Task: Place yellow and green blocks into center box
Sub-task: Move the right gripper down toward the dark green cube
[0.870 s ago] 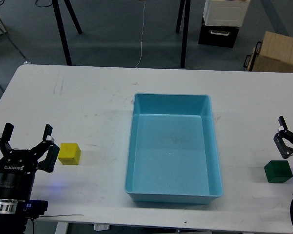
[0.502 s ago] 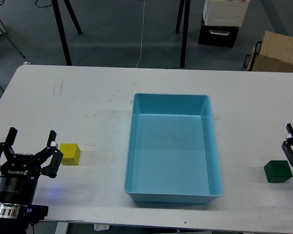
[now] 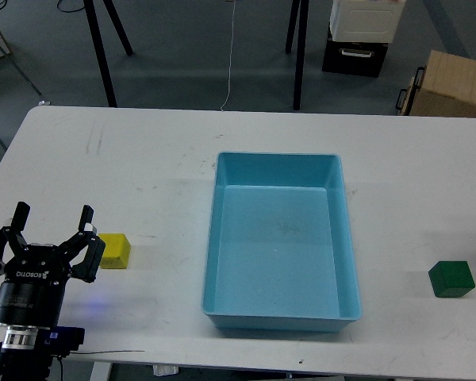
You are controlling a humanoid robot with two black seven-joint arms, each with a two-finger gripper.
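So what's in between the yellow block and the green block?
In the head view, the open blue box sits between the yellow block and the green block, with nothing inside it. Bare white table fills the rest.

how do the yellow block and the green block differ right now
Colour: the yellow block is bright yellow, the green block dark green.
Side: the yellow block lies left of the blue box, the green block right of it.
Company: the left gripper, fingers spread, is held high above the table and covers the yellow block's left edge in the head view; no gripper is near the green block.
Both are small cubes resting on the white table, outside the box.
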